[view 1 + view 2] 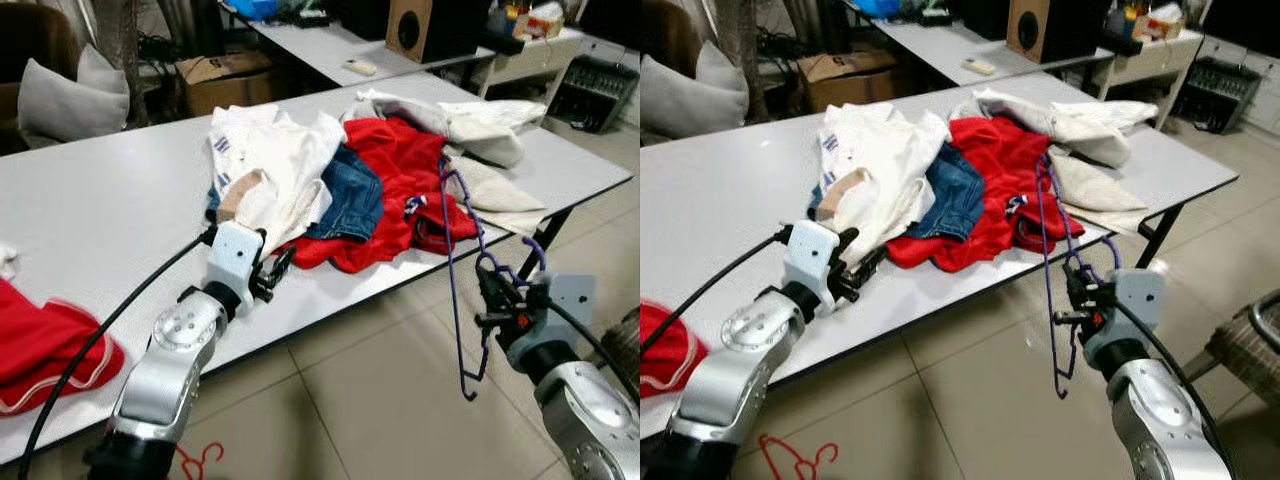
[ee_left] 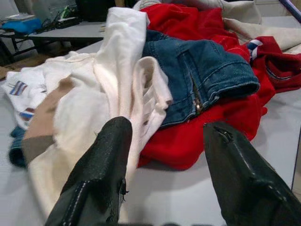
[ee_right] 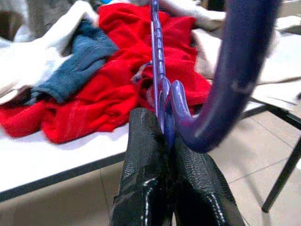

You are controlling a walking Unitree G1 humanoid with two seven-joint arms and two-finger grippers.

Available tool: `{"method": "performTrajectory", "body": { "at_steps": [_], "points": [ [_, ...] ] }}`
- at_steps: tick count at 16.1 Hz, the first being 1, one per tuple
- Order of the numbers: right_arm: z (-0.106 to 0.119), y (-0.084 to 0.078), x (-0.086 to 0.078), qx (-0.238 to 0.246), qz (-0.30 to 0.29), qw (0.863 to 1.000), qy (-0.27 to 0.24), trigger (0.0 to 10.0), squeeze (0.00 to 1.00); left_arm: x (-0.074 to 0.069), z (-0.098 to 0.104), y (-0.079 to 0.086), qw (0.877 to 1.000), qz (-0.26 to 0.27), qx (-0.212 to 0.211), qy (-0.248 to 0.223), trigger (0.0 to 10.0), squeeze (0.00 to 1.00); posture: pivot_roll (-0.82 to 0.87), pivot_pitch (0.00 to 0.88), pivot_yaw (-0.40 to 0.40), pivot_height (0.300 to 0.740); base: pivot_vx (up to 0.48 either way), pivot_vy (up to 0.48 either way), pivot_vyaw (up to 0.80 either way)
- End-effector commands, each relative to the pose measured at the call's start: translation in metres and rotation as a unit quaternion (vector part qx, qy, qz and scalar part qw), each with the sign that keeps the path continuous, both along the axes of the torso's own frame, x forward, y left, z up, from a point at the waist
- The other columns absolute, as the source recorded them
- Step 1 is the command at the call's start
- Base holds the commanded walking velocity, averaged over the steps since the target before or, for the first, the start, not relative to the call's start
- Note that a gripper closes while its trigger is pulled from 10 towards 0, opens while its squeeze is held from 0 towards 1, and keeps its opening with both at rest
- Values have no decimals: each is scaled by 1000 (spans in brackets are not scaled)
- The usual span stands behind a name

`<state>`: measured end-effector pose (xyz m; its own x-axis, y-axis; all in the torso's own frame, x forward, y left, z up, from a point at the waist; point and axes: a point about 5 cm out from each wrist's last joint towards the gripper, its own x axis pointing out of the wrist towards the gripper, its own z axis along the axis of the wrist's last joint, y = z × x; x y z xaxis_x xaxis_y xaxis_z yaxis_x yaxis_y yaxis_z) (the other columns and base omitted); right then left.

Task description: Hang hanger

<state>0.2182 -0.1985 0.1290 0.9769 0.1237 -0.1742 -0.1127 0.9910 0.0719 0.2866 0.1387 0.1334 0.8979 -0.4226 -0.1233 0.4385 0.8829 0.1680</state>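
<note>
Left arm stretched forward, left gripper [image 1: 277, 270] level, black fingers [image 2: 101, 174] spread apart. Right arm raised at robot's right, right gripper [image 1: 493, 298] pointing forward-left, fingers [image 3: 143, 188] pressed together.

Glossy smooth purple plastic hanger [image 3: 162, 70] clamped between the right gripper's [image 3: 169, 155] rough matt black fingers, soft red cloth garment [image 2: 197, 141] and coarse blue denim [image 2: 207, 70] ahead of the left gripper's [image 2: 164, 141] parted textured jaws, smooth matt grey tabletop [image 1: 100, 200], brushed silver metal arms [image 1: 165, 370]
</note>
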Motion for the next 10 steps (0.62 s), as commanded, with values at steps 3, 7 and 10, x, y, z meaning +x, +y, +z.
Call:
{"method": "performTrajectory", "body": {
  "at_steps": [3, 7, 10],
  "points": [
    [-5, 1, -3, -46, 17, 998, 25, 10000, 0, 10, 0, -7, 999, -29, 13, 5, 10000, 0, -174, 0, 11, 740, 0, 0, 0],
    [0, -7, -6, -81, 5, 997, 4, 10000, 0, 23, -10, -17, 996, -66, 65, 18, 10000, 0, -223, 0, 32, 740, 0, 0, 0],
    [4, -8, -7, -84, -2, 996, -6, 10000, 0, 34, -17, -10, 993, -38, 108, 28, 10000, 0, -240, 0, 40, 740, 0, 0, 0]
  ]
}}
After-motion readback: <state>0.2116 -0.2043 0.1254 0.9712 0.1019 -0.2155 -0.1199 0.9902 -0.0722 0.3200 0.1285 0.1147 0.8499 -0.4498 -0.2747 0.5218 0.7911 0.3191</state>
